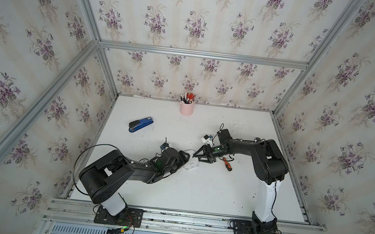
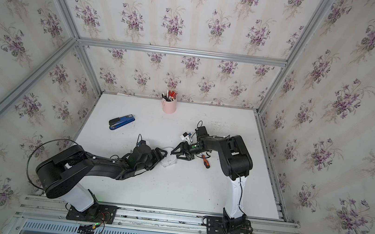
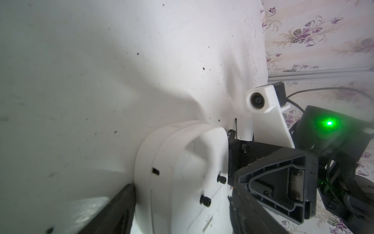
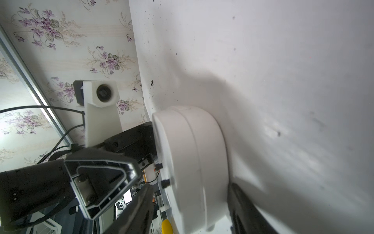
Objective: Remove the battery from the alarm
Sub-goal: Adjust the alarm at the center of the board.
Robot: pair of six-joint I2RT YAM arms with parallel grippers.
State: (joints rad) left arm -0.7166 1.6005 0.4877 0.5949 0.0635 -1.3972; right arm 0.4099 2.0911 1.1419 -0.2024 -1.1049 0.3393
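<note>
The alarm [image 1: 191,164] sits mid-bench [image 1: 196,191], its back with the knobs [image 3: 221,179] exposed. The battery is not visible and is presumably inside. The left gripper [image 1: 185,159] and right gripper [image 1: 197,157] meet at the alarm, each with fingers [image 3: 115,210] apart on either side of it. Whether either pinches it cannot be told. One arm should pin the alarm firmly while the other works the back panel slowly, since the grippers nearly touch. The screwdriver [image 1: 227,163] lies just beside the right gripper. The bench edges are well away, with bare room toward the front.
</note>
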